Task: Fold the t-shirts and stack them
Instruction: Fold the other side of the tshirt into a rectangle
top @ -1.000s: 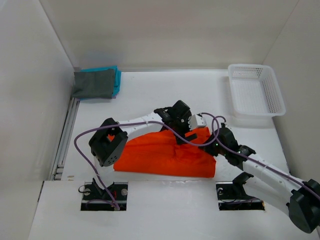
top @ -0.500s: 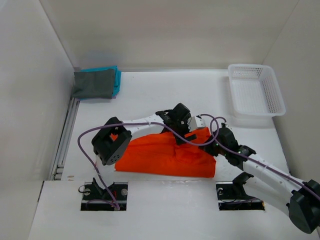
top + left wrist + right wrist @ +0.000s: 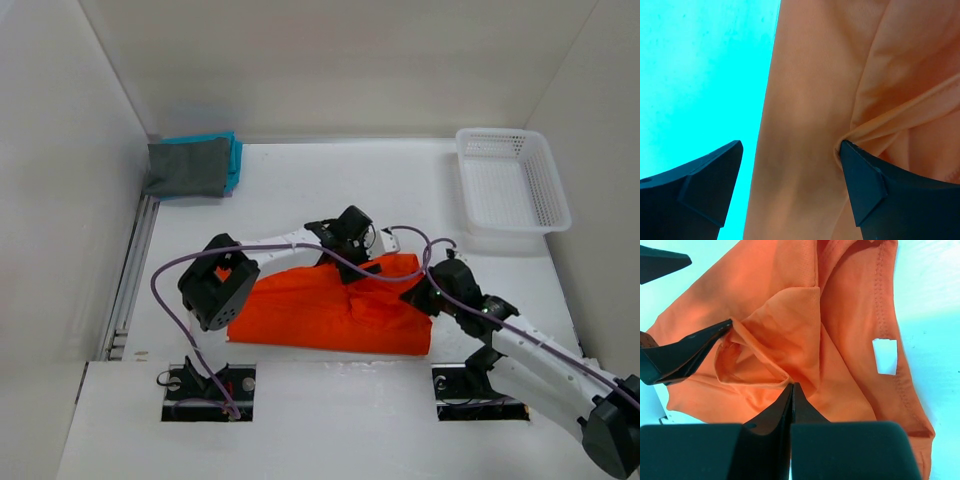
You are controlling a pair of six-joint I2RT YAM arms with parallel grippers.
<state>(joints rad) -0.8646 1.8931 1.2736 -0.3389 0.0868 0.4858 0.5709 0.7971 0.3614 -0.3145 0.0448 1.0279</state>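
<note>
Bright orange soft cloth t-shirt (image 3: 320, 312) lies rumpled on white surface (image 3: 300, 190), left of white plastic mesh basket (image 3: 512, 180) and nearer arm bases than basket. Left end effector (image 3: 790, 150) spread wide, holding nothing, low over shirt edge; one fingertip (image 3: 855, 160) touches wrinkle. Right end effector (image 3: 791, 386) clamped fully closed, pinching raised fold of same shirt at end toward basket. Dark grey folded t-shirt (image 3: 187, 167) sits atop teal t-shirt (image 3: 235, 150), well left of basket, against left wall.
</note>
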